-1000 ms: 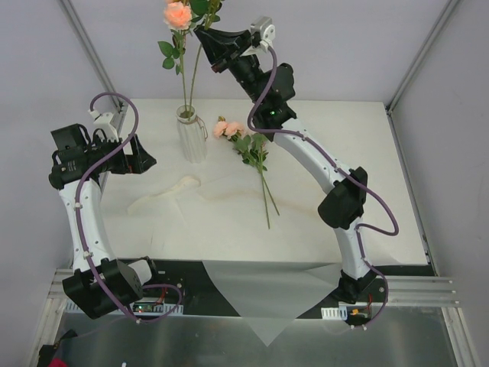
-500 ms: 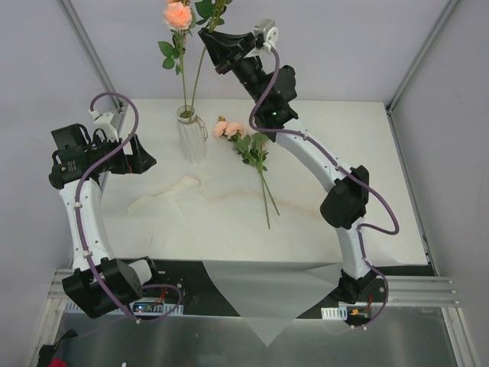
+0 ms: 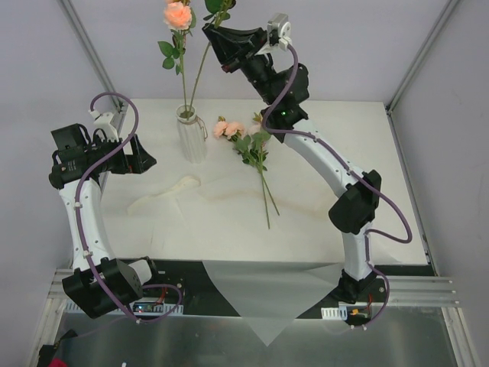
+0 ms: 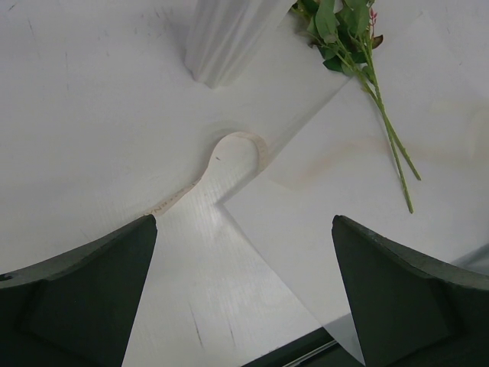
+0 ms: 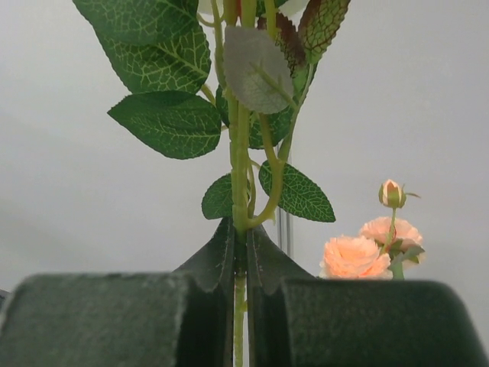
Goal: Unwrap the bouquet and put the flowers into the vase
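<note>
The white ribbed vase (image 3: 192, 139) stands at the back left of the table, with one peach-pink rose (image 3: 178, 14) upright in it. High above it, my right gripper (image 3: 209, 34) (image 5: 246, 237) is shut on a second leafy flower stem (image 3: 200, 73) (image 5: 241, 191). That stem slants down to the vase mouth. More flowers (image 3: 254, 149) (image 4: 359, 53) lie on the table right of the vase. My left gripper (image 3: 142, 159) (image 4: 243, 229) hovers open left of the vase (image 4: 225, 34), holding nothing. The bouquet is unwrapped.
A cream ribbon (image 3: 164, 195) (image 4: 229, 160) lies loose in front of the vase. The white wrapping sheet (image 3: 252, 294) (image 4: 351, 199) lies flat and hangs over the table's front edge. Peach blooms (image 5: 355, 256) show behind my right fingers.
My right arm has shifted a little to the right, so the held stem leans more steeply toward the vase. The left arm has stayed still.
</note>
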Motion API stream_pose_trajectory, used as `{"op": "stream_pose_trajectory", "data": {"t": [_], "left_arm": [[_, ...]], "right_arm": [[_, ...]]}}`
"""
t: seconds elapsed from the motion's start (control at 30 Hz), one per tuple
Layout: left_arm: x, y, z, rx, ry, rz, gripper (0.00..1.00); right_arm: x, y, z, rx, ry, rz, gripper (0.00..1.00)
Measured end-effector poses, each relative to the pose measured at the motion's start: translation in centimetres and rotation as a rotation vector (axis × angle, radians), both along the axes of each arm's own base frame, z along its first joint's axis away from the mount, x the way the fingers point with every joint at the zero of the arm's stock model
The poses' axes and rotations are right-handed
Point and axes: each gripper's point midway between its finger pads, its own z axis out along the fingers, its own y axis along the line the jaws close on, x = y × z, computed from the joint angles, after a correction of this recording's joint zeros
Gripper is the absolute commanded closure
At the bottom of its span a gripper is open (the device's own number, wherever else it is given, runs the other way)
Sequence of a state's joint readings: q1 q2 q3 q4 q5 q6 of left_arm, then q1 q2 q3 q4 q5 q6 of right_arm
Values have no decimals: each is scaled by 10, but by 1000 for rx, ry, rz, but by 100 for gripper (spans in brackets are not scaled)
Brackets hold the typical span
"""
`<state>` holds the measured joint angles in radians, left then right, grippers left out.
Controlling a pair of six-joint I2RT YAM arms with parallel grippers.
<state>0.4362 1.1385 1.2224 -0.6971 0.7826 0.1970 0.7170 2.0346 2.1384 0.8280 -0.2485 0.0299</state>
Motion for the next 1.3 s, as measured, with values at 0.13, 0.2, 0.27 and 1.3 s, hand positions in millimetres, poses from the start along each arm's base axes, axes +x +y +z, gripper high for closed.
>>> {"op": "stream_pose_trajectory", "data": {"t": [0.13,0.2,0.27,1.3], "left_arm": [[0,0,0,-1,-1,-1,1],[0,0,0,-1,-1,1,1],[0,1,0,-1,-1,1,1],[1,1,-1,2,1,-2,1]], "right_arm": [[-8,-7,15,25,-25,4,99],[-10,-9,20,32,-33,4,100],[-12,-11,27,44,-46,2,100],[65,84,-210,-505,430,-5,22]]}}
